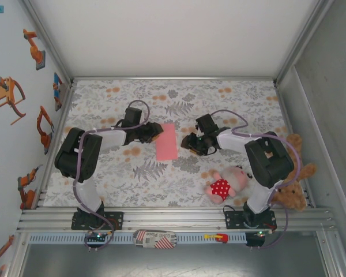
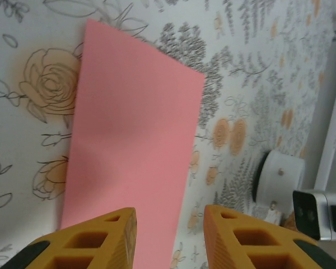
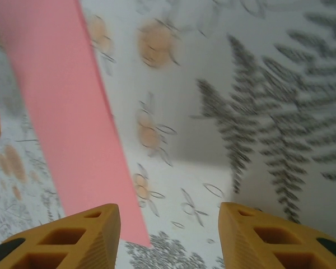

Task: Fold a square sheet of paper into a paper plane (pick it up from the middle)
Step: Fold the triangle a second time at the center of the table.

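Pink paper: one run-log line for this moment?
paper: narrow rectangle, flat on table | left gripper: open, over paper's edge | right gripper: open, beside paper

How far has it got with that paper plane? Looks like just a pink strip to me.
Done: the pink paper lies flat on the table as a narrow rectangle, not a square, so it looks folded once in half. In hand: nothing; both arms' jaws stand open, one on either side of it. Left: the nose and wing folds; no point or dart shape shows.

A floral table point(image 1: 179, 184) under even light; white back wall point(image 1: 173, 34), left wall point(image 1: 6, 124) with orange stickers point(image 1: 11, 95), metal rail point(image 1: 173, 219) in front.
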Tool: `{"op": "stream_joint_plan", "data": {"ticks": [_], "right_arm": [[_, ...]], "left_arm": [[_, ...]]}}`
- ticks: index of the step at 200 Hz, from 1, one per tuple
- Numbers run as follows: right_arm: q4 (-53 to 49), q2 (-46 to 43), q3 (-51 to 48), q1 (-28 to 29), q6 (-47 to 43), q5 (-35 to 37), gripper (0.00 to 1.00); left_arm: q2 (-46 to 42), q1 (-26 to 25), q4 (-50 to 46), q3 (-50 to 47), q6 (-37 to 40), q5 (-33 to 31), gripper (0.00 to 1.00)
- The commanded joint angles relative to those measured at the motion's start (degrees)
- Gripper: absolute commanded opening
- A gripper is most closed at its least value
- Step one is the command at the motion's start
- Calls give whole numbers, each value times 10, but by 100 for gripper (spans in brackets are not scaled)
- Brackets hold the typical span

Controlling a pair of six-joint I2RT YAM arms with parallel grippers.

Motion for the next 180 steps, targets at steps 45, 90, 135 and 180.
{"op": "stream_joint_plan", "data": {"ticks": [45, 90, 135, 180], "right_arm": [[10, -34, -20, 28, 51, -1, 46], [14, -21, -19, 32, 56, -57, 44], [28, -13, -25, 35, 55, -71, 38], [38, 8, -22, 42, 51, -83, 35]], "left_arm": [[46, -1, -73, 33, -2, -4, 37], [53, -2, -132, 33, -37, -41, 36], [59, -2, -142, 35, -44, -41, 35], [61, -3, -150, 34, -44, -46, 35]]}}
